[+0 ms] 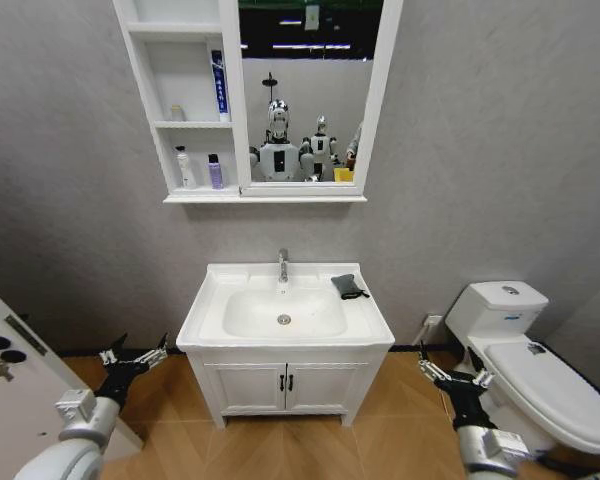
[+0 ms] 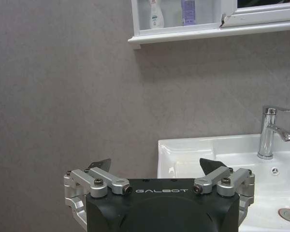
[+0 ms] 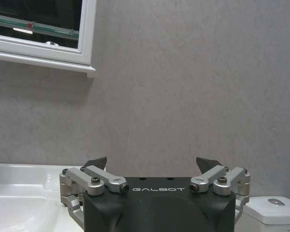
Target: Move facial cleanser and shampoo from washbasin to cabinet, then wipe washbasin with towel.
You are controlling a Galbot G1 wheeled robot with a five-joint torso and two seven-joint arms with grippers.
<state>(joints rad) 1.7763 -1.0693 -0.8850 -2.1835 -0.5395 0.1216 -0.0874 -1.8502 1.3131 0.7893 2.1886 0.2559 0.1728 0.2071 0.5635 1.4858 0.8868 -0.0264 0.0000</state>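
Observation:
The white washbasin (image 1: 212, 300) stands in the middle, with a chrome faucet (image 1: 282, 265). The dark towel (image 1: 348, 287) lies folded on its back right corner. Above hangs the cabinet (image 1: 146, 95). A white bottle (image 1: 184, 168) and a purple bottle (image 1: 215, 172) stand in its lowest niche; I cannot tell which is the facial cleanser and which the shampoo. My left gripper (image 1: 133, 356) hangs open, low and left of the washbasin (image 2: 208, 153). My right gripper (image 1: 452, 376) is open, low on the right. Both are empty (image 2: 156, 166) (image 3: 151, 164).
A blue tube (image 1: 219, 85) and a small jar (image 1: 177, 113) sit in the middle niche. A white toilet (image 1: 530, 360) stands close to my right arm. A two-door vanity (image 1: 285, 385) is under the basin. A white door (image 1: 10, 385) is at the left.

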